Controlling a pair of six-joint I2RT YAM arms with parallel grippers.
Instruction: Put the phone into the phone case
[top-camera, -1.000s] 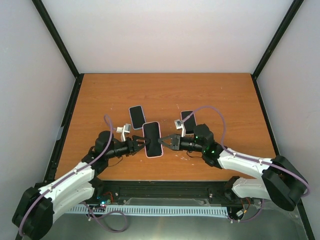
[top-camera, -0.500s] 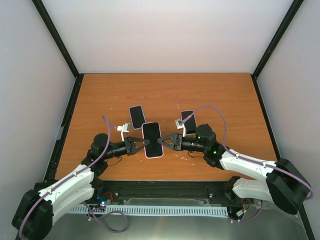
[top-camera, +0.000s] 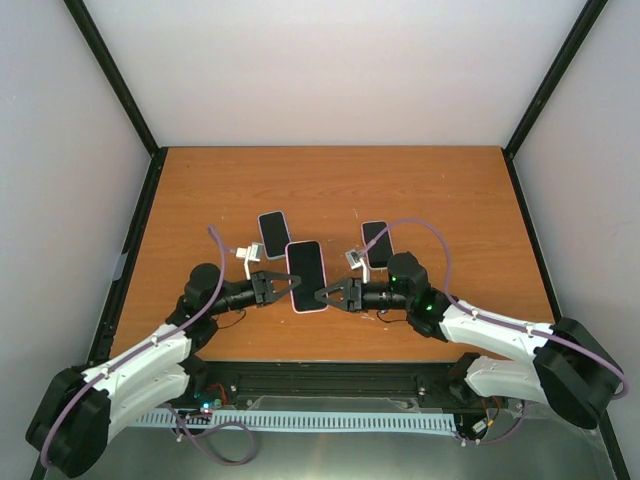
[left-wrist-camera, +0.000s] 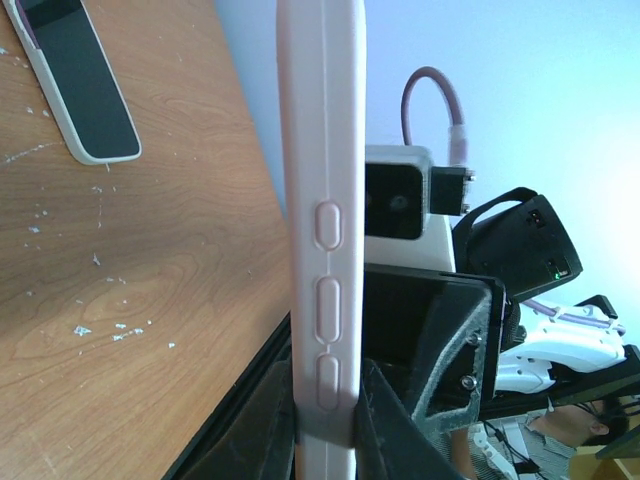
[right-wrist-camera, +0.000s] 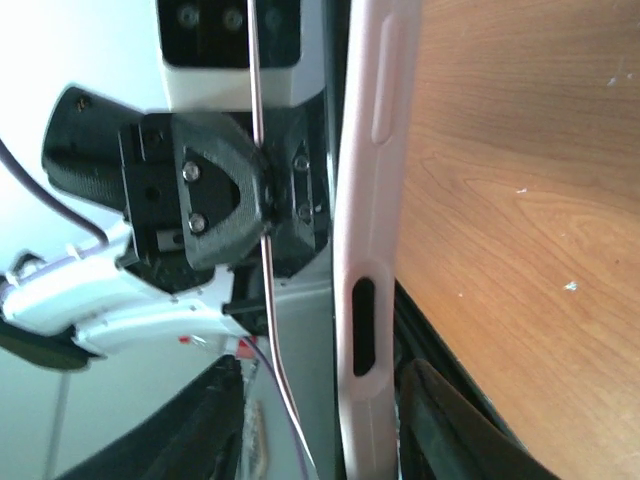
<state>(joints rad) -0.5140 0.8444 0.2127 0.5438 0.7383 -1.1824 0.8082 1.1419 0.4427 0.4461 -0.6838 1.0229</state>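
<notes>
Top external: phone apparently seated in pink case; left gripper pinches its nine-o'clock edge, right gripper half-open, unclamped, at four o'clock.

Well above the table, a phone with a case around it is held up in the middle, toward the near edge. The left gripper is at its left edge, with fingers on either side of the case. The right gripper is at its near right edge, straddling it. A second phone lies just beside its far left corner. A third phone lies apart, to the far right.
</notes>
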